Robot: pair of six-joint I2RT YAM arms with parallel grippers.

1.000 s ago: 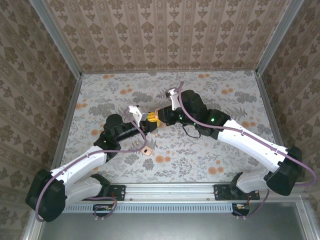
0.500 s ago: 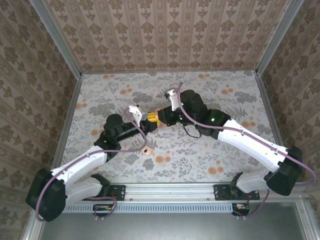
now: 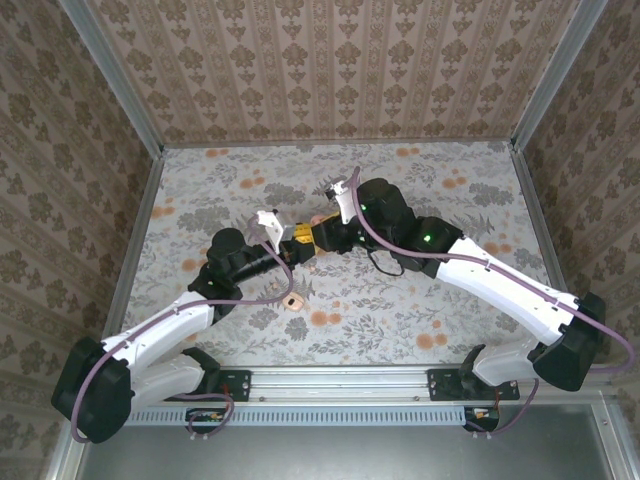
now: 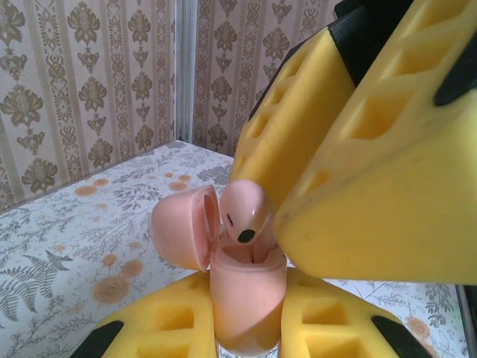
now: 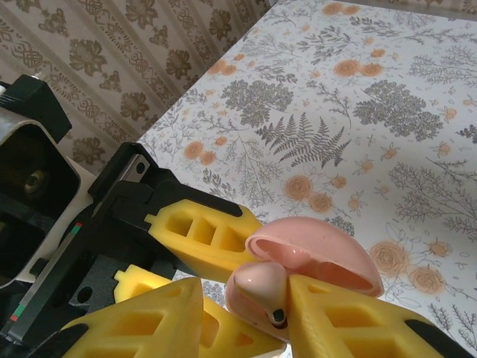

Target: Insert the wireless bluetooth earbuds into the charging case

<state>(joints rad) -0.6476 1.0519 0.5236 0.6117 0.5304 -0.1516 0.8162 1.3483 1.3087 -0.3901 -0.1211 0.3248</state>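
Note:
The pink charging case (image 4: 246, 298) stands upright with my left gripper (image 4: 247, 322) shut on its body, and its lid (image 4: 179, 235) is hinged open to the left. A pink earbud (image 4: 244, 212) sits stem-down in the case mouth, its head sticking out. My right gripper (image 5: 246, 292) hangs right over it, open: the earbud (image 5: 262, 287) rests against one yellow finger (image 5: 335, 313), with a gap to the other. Seen from above, the left gripper (image 3: 297, 240) and the right gripper (image 3: 318, 238) meet at mid-table. A small pink object (image 3: 292, 300) lies on the cloth nearer the bases.
The floral tablecloth (image 3: 420, 190) is walled in by patterned panels on three sides. A metal rail (image 3: 350, 380) with the arm bases runs along the near edge. A purple cable (image 3: 385, 245) loops off the right arm.
The right jaws have spread apart, letting go of the earbud in the case mouth. The right wrist has turned slightly; the left grip on the case is unchanged.

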